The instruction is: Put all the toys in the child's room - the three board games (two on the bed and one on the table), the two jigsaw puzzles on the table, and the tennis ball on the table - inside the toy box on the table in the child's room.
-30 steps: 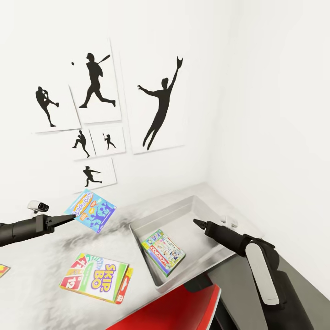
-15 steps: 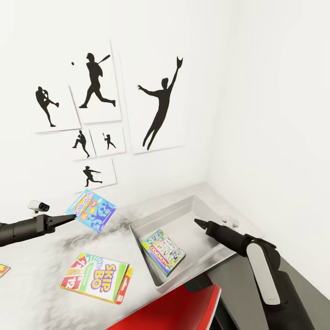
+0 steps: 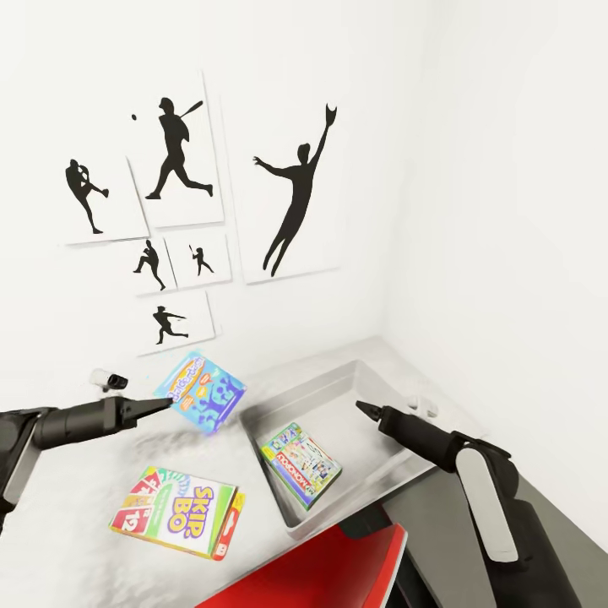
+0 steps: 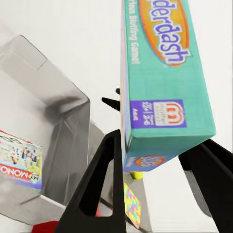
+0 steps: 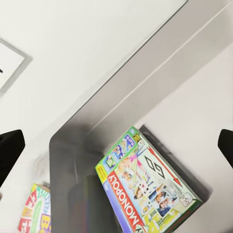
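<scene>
Progress: one of three board games is stowed. The Monopoly box (image 3: 301, 464) lies flat inside the toy box (image 3: 338, 389) on the desk (image 3: 93, 515). My left hand (image 3: 165, 403), clamped on one edge of the blue Balderdash box (image 3: 203, 393), holds it in the air just beside the bin's left side. My right hand (image 3: 361, 409) hangs over the bin, fingers apart, empty. The Skip-Bo box (image 3: 179, 510) lies on the desk. A jigsaw puzzle (image 4: 131, 205) and the tennis ball (image 4: 136, 175) show beyond, both outside the bin.
</scene>
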Available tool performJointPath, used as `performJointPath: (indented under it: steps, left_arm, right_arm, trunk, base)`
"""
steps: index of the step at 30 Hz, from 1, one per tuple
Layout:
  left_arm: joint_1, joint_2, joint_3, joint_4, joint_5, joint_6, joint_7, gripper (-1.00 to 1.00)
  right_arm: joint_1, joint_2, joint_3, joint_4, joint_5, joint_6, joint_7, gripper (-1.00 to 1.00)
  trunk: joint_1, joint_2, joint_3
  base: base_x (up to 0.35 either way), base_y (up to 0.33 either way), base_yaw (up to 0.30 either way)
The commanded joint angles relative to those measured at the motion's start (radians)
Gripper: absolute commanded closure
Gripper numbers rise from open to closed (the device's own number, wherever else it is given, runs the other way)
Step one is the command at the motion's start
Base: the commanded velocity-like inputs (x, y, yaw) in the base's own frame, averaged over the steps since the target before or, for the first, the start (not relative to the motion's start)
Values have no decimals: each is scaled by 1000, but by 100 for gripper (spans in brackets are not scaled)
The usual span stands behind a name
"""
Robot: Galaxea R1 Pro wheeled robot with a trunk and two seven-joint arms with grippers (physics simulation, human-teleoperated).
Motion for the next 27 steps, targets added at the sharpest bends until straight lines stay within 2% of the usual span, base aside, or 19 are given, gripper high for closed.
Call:
performJointPath:
  steps: [1, 5, 7, 9, 11, 13, 14, 15, 16, 19, 20, 22, 24, 26, 27]
  left_arm:
    - [-2, -10, -8, -38, -5, 19, -4, 100]
    - [-6, -42, -24, -174, -5, 36, -4, 100]
    - [-13, -60, -42, -198, -5, 39, -4, 100]
    - [-44, -88, -87, -212, -12, 39, -4, 100]
    - [-85, -128, -144, -209, -38, 39, -4, 100]
    - [-127, -183, -187, -188, -98, 39, -4, 100]
    - [-151, -219, -199, -168, -141, 39, -4, 100]
    - [-165, -238, -203, -156, -166, 39, -4, 100]
    - [-209, -299, -211, -105, -249, 39, -4, 100]
    - [-307, -417, -216, 31, -420, 39, -4, 100]
    - [-323, -434, -216, 55, -446, 39, -3, 100]
    - [-383, -493, -215, 150, -540, 38, 12, 100]
    - [-437, -535, -212, 237, -595, 36, 49, 100]
    - [-467, -555, -209, 286, -614, 35, 94, 100]
    - [-485, -574, -207, 318, -623, 33, 149, 100]
  right_arm:
    - [-1, 1, -4, -1, 8, 6, 13, -100]
    - [-2, 0, -24, -1, 8, 7, 28, -100]
    - [-1, 0, -43, -3, 8, 8, 43, -100]
    - [-2, -1, -74, -13, 8, 9, 77, -100]
    - [-2, -1, -108, -22, 8, 11, 124, -100]
    - [-3, -5, -143, -27, 8, 12, 173, -100]
    - [-3, -14, -159, -28, 8, 12, 197, -100]
    - [-3, -19, -166, -29, 8, 12, 208, -100]
    - [-3, -37, -183, -30, 8, 11, 244, -100]
    - [-3, -70, -212, -30, 8, 8, 334, -100]
    - [-3, -73, -218, -30, 8, 7, 349, -100]
    - [-3, -79, -249, -30, 8, 7, 398, -100]
    - [2, -83, -289, -30, 8, 6, 426, -100]
    - [8, -84, -322, -30, 8, 7, 437, -100]
    - [14, -85, -354, -30, 8, 8, 446, -100]
  trunk:
    - [1, -2, -2]
    - [1, -2, -2]
    - [1, -2, -2]
    - [1, -2, -2]
    - [1, -2, -2]
    - [1, -2, -2]
    - [1, -2, -2]
    - [1, -2, -2]
    - [1, -2, -2]
    - [1, -2, -2]
    - [1, -2, -2]
    - [1, -2, -2]
    - [1, -2, -2]
    - [1, -2, -2]
    - [1, -2, -2]
  base:
    - [0, 0, 0]
    - [0, 0, 0]
    - [0, 0, 0]
    - [0, 0, 0]
    - [0, 0, 0]
    - [0, 0, 0]
    - [0, 0, 0]
    - [0, 0, 0]
    - [0, 0, 0]
    - [0, 0, 0]
    - [0, 0, 0]
    - [0, 0, 0]
    - [0, 0, 0]
    - [0, 0, 0]
    - [0, 0, 0]
